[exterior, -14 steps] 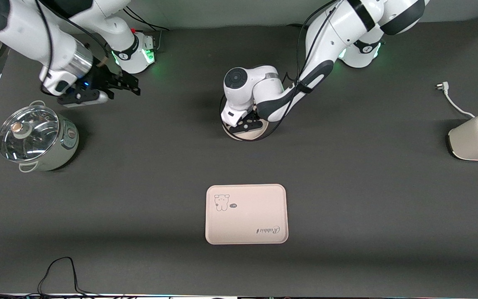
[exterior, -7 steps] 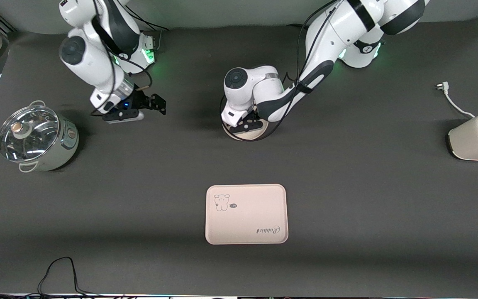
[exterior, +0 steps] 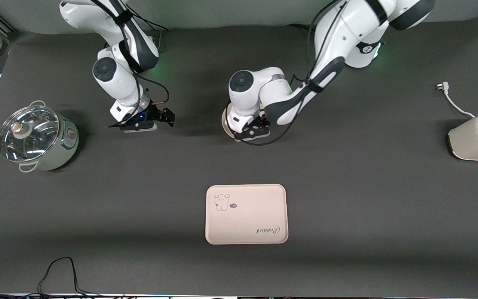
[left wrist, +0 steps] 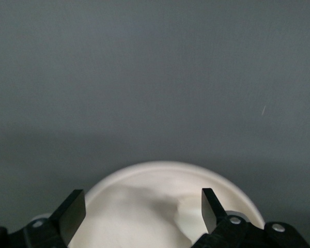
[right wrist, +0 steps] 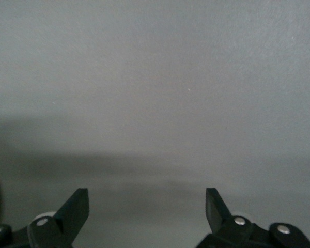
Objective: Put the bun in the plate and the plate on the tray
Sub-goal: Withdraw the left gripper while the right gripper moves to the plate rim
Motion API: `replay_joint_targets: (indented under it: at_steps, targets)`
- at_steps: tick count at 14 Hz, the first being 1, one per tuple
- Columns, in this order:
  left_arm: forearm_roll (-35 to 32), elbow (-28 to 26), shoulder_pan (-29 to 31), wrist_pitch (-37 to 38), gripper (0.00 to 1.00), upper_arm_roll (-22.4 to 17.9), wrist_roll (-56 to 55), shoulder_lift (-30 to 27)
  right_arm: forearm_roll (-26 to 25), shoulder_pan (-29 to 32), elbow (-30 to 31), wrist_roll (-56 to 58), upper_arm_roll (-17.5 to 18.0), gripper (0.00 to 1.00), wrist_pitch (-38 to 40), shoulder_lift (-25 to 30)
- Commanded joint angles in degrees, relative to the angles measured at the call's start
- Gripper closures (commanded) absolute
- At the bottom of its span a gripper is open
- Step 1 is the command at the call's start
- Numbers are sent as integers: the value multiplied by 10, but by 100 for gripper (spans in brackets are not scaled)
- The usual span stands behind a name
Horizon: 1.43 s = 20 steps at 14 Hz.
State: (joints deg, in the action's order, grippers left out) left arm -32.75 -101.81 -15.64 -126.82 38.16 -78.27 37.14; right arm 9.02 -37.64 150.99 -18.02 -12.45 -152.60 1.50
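The round cream plate lies mid-table, mostly hidden under the left arm's wrist. My left gripper is low over the plate's edge nearer the front camera. In the left wrist view the left gripper is open, with the plate between its fingers. A paler off-white lump, the bun, lies in the plate beside one finger. My right gripper is open and empty, low over bare table beside the plate, toward the right arm's end; it also shows in the right wrist view. The rabbit tray lies nearer the front camera, with nothing on it.
A whitish pot with a glass lid stands at the right arm's end. A white toaster with its loose cord and plug is at the left arm's end. A black cable loops at the table's front edge.
The right arm has swung from above the pot toward the plate and come down near the table. The left gripper has shifted slightly over the plate, uncovering part of its rim.
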Motion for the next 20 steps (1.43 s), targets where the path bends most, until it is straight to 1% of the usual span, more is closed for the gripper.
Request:
replay_joint_targets:
  at_steps: [1, 3, 5, 6, 8, 9, 10, 13, 14, 16, 18, 20]
  targets:
    - [13, -7, 59, 40, 0, 15, 80, -62, 28, -24, -5, -2, 0, 0, -13, -20]
    - [62, 10, 149, 57, 0, 59, 164, -86, 87, -51, -10, -2, 7, 0, -35, -37]
    - [112, 40, 251, 88, 0, 104, 275, -93, 130, -59, -28, -2, 40, 0, -38, -54]
    - [123, 69, 291, 117, 0, 118, 332, -92, 150, -59, -39, -6, 56, 0, -38, -62]
    - [126, 108, 322, 165, 0, 119, 395, -92, 156, -60, -64, -49, 89, 0, -39, -84]
    - [126, 124, 334, 182, 0, 119, 400, -91, 156, -62, -79, -73, 102, 0, -39, -97]
    - [126, 136, 338, 196, 0, 119, 410, -91, 156, -73, -96, -93, 108, 0, -39, -112]
    - [127, 179, 340, 243, 0, 117, 443, -88, 150, -96, -147, -137, 108, 0, -39, -158]
    - [134, 186, 339, 243, 0, 108, 462, -94, 150, -103, -166, -145, 107, 0, -39, -177]
    - [188, 188, 330, 242, 0, 55, 523, -125, 147, -118, -213, -177, 107, 0, -39, -220]
    - [237, 187, 330, 243, 0, 5, 614, -143, 146, -122, -225, -181, 106, 0, -38, -232]
    - [252, 184, 331, 248, 0, -32, 683, -165, 146, -123, -226, -181, 106, 0, -39, -235]
